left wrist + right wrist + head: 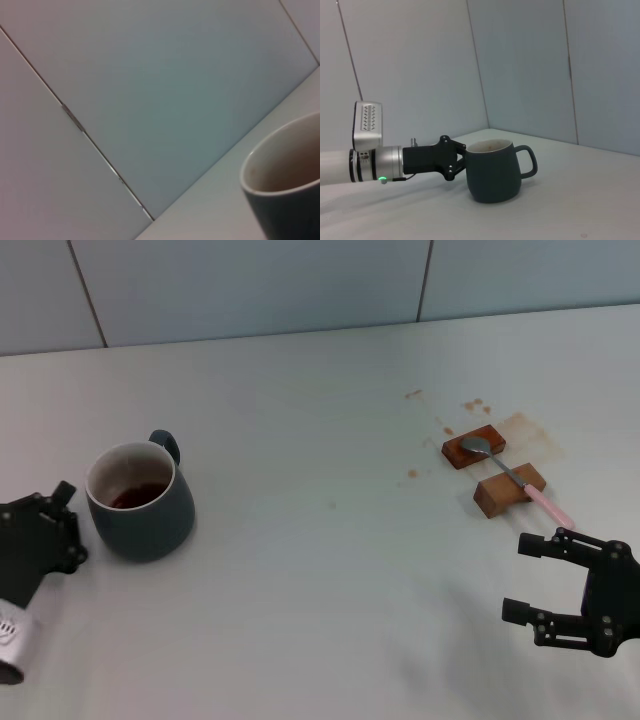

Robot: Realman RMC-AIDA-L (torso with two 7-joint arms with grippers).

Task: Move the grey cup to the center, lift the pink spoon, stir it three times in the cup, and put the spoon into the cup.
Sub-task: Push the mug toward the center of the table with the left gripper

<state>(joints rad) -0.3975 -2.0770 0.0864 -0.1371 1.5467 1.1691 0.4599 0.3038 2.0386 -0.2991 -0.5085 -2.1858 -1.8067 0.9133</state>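
The grey cup (pixel 140 502) is a rounded, dark blue-grey mug with a loop handle, a pale interior and a brown residue at its bottom. It stands upright on the white table (pixel 300 580). The left gripper (pixel 62 525) is just beside the cup, with its fingers closed. Well to the cup's right, the pink spoon (pixel 510 473) lies across two wooden blocks (pixel 508 490), silver bowl on one block. The right gripper (pixel 525 578) hovers near the spoon, fingers wide apart and holding nothing.

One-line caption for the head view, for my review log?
Left gripper beside the grey cup; open right gripper near the pink spoon resting across two wooden blocks.
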